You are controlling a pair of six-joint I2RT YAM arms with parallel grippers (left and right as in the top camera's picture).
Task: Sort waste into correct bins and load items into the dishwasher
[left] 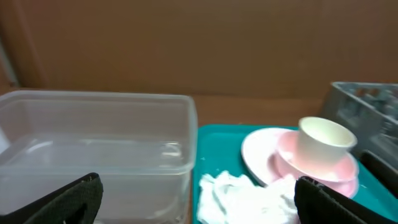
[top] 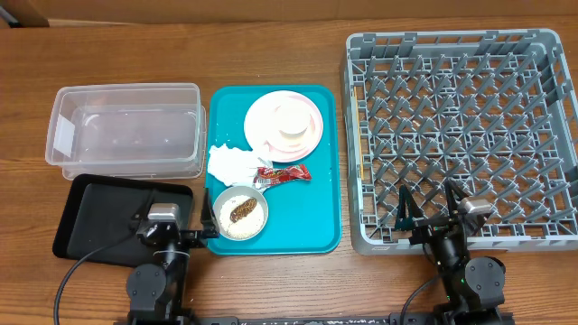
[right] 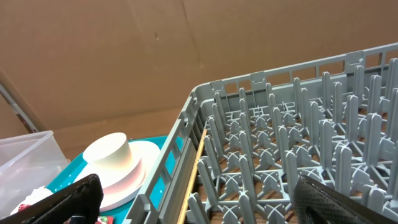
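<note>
On teal tray point(top: 321, 185), bowl point(top: 216, 208) with rice point(top: 237, 229) just right of left hand point(top: 172, 222).

You see a wooden table point(top: 271, 45) carrying a clear plastic tub point(top: 126, 90) at the left, a black tray point(top: 90, 217) just beside it, a teal tray point(top: 316, 208) in the middle and a grey dish rack point(top: 452, 38) on the right.

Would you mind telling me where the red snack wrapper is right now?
Overhead, the red snack wrapper lies on the teal tray, right of the napkin, between the plate and the bowl.
</note>
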